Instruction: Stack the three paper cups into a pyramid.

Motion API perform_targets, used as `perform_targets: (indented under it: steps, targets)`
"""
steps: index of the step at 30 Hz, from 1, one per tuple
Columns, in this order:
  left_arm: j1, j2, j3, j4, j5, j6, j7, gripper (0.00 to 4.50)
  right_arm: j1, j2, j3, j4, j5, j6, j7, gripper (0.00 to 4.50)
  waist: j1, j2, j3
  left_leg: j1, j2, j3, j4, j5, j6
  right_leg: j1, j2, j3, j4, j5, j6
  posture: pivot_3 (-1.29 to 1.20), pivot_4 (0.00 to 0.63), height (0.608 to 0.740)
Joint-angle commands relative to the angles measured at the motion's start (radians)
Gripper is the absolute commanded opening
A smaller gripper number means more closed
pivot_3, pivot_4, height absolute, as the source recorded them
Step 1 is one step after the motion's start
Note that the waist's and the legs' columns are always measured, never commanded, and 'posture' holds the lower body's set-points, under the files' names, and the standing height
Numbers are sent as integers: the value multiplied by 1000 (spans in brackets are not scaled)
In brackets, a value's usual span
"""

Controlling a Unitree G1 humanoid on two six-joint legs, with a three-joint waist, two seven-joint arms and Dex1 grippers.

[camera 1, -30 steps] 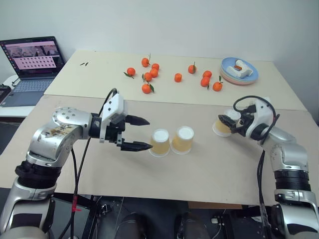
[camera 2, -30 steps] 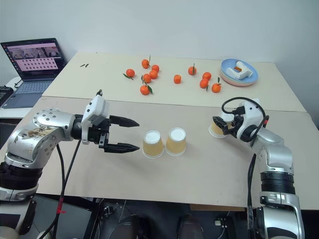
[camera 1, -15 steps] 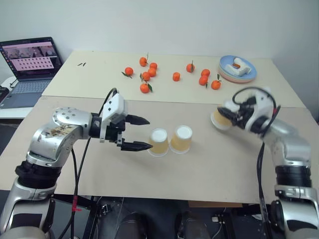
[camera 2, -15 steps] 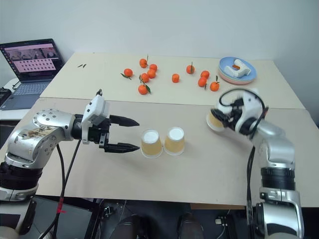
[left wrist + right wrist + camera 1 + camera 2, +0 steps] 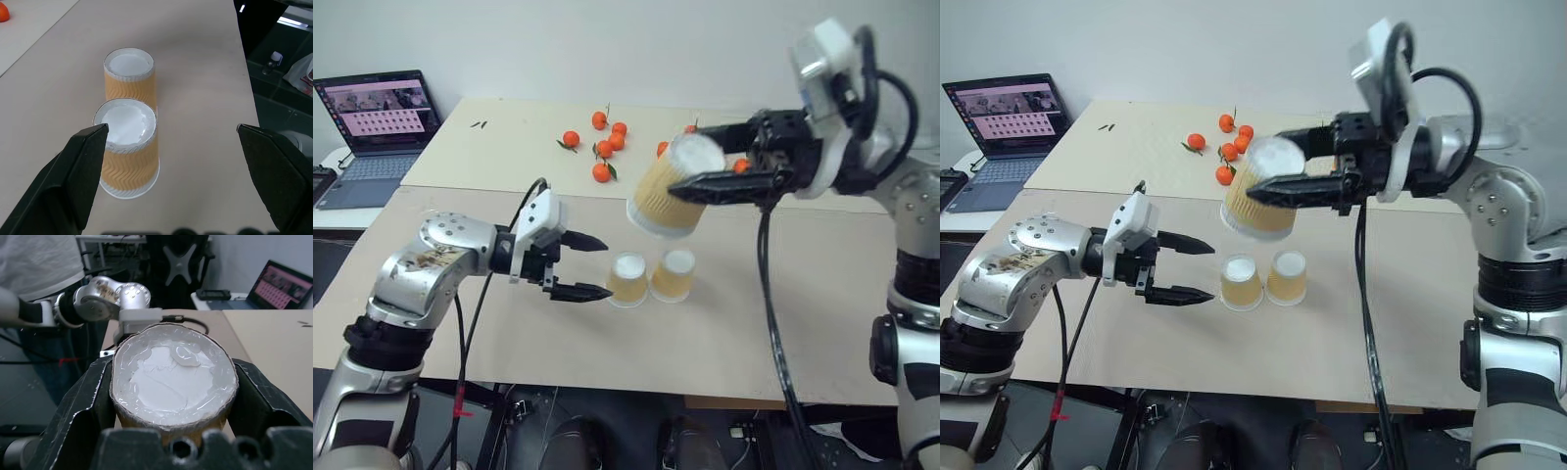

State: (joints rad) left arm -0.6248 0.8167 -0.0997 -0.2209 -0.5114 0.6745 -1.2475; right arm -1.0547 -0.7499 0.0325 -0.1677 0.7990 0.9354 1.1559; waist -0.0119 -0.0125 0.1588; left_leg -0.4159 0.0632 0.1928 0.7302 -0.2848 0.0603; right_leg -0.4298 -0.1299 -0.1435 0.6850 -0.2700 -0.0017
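right hand [image 5: 705, 168] is gripping one tan ribbed paper cup [image 5: 668, 191] in the air above two matching upturned cups [image 5: 651, 277] — these are standing touching on the beige worktop [image 5: 734, 323]; left hand [image 5: 592, 266] is gaping open beside them.

My raised cup [image 5: 671, 191] hides part of the tangerines [image 5: 605, 149] behind it. My right arm covers the plate. The laptop [image 5: 374, 127] is cut by the picture's edge, its screen too small to read.
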Motion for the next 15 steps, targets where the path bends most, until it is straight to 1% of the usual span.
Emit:
perform_targets:
  steps: [1, 4, 8, 15]
  targets:
    - [9, 42, 59, -17, -11, -13, -2, 4500, -14, 1, 56, -2, -55, -65, 58, 2799, 0, 0, 0, 0, 0, 0, 0, 0, 0, 0, 0, 0, 0, 0, 0, 0, 150, 703]
    - [31, 59, 79, -46, -24, 4, 10, 4500, 8, 4, 121, 45, -139, -146, 101, 2799, -1, 0, 0, 0, 0, 0, 0, 0, 0, -1, 0, 0, 0, 0, 0, 0, 150, 703]
    - [46, 65, 94, -72, -35, 22, 31, 4500, 8, 27, 176, 119, -233, -236, 132, 2799, 1, 0, 0, 0, 0, 0, 0, 0, 0, -1, 0, 0, 0, 0, 0, 0, 150, 703]
    - [56, 73, 101, -97, -52, 41, 53, 4500, -4, 67, 200, 165, -298, -288, 171, 2799, 0, 0, 0, -1, 0, 1, 0, 0, 0, -2, 0, 0, 0, 0, 0, 0, 150, 703]
